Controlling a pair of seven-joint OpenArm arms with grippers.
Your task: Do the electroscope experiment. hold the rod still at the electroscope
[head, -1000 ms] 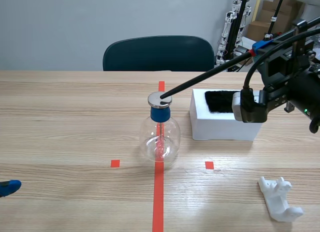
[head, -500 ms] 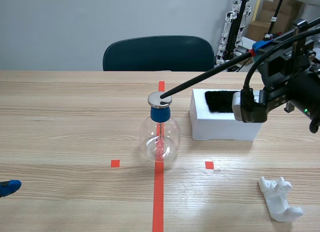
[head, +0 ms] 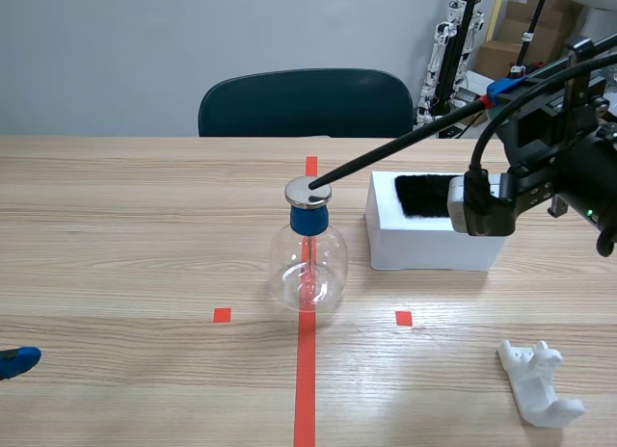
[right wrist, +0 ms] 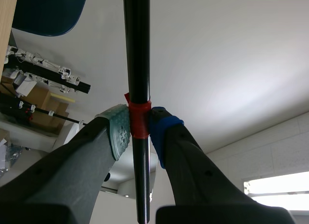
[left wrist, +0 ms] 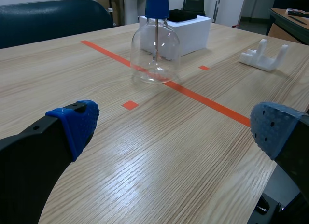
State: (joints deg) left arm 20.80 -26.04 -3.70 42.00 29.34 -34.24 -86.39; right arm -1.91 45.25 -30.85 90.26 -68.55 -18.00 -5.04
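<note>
At the middle of the table [head: 116,225], upright on the long red tape line: the electroscope [head: 308,264], a clear round flask with a blue stopper [head: 308,220] and a flat metal disc [head: 307,191] on top. Touching that disc from the electroscope's right: the tip of a long black rod [head: 405,144], slanting up and away to the right gripper [right wrist: 139,130]. Clamped there between a grey-green pad [right wrist: 119,130] and a blue pad [right wrist: 161,130], right at a band of red tape [right wrist: 137,122] wrapped round the rod; fingers narrowly apart and pressed on it from both sides. Just right of the electroscope, near but not touching: a white foam block [head: 429,245] with a black cloth [head: 424,195] set into its top. Farther right of the electroscope and nearer the robot: a white plastic stand [head: 540,389], lying on the wood. Behind the electroscope, past the table's far edge: a dark teal chair [head: 304,102]. Well to the left of the electroscope and nearer the robot: the left gripper [left wrist: 176,127], low over the table, spread wide with nothing between its blue fingertips. From its wrist, the electroscope ahead, well beyond the fingertips, with the foam block just behind it and the stand off to one side.
</note>
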